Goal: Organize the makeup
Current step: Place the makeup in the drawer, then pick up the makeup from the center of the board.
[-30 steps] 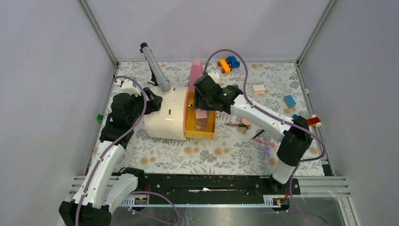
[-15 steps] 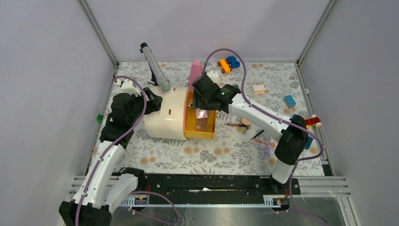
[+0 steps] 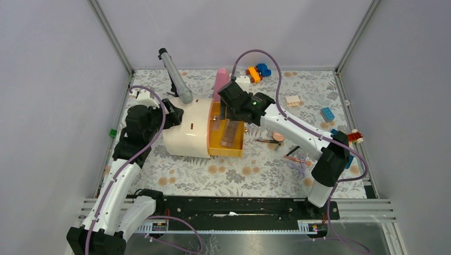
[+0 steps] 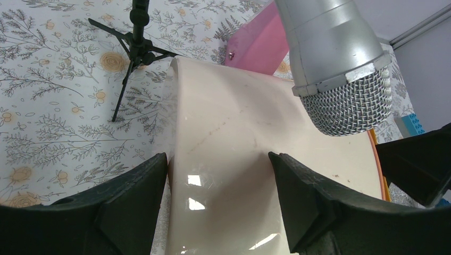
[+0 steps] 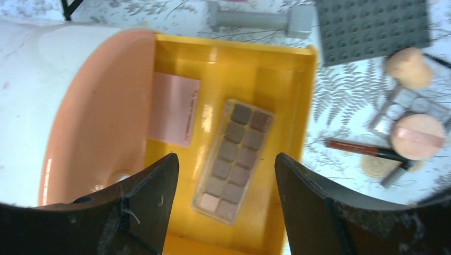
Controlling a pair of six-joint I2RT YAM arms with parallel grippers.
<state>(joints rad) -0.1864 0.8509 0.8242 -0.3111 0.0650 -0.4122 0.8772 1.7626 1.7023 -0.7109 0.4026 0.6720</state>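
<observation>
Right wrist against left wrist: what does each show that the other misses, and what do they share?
Only the right wrist: the open yellow drawer holding a brown eyeshadow palette and a pink square compact, plus the dark grey studded plate and round peach puff beside it. Only the left wrist: the silver mesh-headed microphone, a black tripod and a pink bottle. Both: the cream rounded case and the floral tablecloth.

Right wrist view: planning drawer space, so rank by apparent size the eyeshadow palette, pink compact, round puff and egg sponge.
1. eyeshadow palette
2. pink compact
3. round puff and egg sponge: nearly alike, too close to rank.
</observation>
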